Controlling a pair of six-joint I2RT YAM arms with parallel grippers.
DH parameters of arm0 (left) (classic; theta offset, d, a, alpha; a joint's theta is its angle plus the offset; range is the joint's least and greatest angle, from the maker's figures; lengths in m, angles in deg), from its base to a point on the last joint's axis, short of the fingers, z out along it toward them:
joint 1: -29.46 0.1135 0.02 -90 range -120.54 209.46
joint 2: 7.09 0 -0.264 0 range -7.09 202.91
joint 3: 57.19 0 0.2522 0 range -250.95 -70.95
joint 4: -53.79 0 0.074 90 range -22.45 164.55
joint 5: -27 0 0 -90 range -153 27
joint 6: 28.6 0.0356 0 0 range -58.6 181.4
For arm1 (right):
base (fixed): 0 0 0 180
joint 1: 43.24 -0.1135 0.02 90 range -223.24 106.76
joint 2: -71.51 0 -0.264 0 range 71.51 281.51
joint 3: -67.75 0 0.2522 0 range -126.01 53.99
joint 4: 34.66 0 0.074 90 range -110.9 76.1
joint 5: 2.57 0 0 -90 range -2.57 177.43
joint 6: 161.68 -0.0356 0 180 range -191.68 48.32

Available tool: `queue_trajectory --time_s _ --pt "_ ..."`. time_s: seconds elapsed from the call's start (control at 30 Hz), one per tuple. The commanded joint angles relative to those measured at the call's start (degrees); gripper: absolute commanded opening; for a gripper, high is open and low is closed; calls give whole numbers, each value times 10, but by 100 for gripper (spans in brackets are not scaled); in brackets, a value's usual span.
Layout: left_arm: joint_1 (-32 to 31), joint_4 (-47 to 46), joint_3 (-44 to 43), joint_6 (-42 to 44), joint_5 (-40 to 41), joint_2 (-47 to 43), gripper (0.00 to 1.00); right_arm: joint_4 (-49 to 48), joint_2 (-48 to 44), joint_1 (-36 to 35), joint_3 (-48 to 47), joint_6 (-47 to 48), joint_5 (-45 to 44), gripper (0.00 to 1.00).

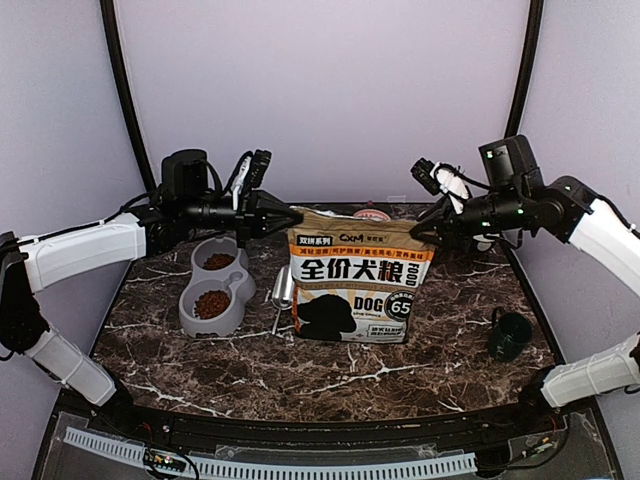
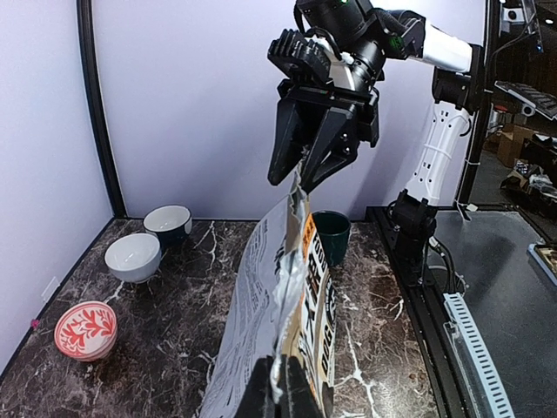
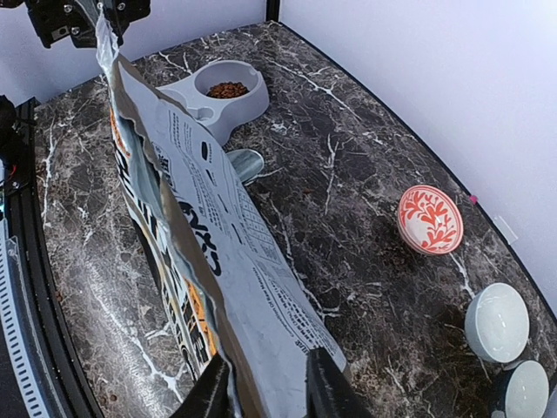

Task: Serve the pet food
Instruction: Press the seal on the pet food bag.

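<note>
Two compartments of the grey double bowl (image 1: 237,285) each hold a heap of pet food (image 1: 211,303), small reddish-brown kibble, and the bowl sits on the dark marble table (image 1: 400,385) to the left of the dog-food bag (image 1: 352,290). The printed bag stands upright in the middle of the table with its top edge stretched between the two arms. The left gripper (image 1: 292,214) is closed tight on the bag's top left corner; in its own wrist view the crumpled edge is pinched between the fingers (image 2: 300,394) at the bottom of the frame. The right gripper (image 1: 428,233) is at the top right corner with its jaws a little apart and the bag's edge between them. Whether its fingers (image 3: 326,383) actually press the material cannot be told. A metal scoop (image 1: 281,292) lies on the table between the bowl and the bag, just beside the bag's lower left side. A dark green mug (image 1: 509,336) stands upright to the right of the bag, well apart from it. Behind the bag, near the back wall, sits a red-and-white patterned bowl (image 2: 85,329), and beyond it are a pale grey bowl (image 2: 133,256) and a dark bowl with a white inside (image 2: 168,222), close to each other.
</note>
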Motion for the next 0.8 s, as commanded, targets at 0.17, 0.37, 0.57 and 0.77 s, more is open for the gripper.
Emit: queue_trajectory --time_s 0.17,0.37,0.57,0.77 --pt "-2 -6 8 7 -8 -31 0 -34 -44 7 34 -6 -30 12" --pt "-2 -5 8 10 -4 -34 0 -39 -52 9 43 -6 -32 0" --pt "-2 -4 9 13 0 -36 0 -41 -58 11 39 -11 -47 0" --pt "-2 -5 9 11 -1 -34 0 -27 -33 10 -5 -9 -15 46"
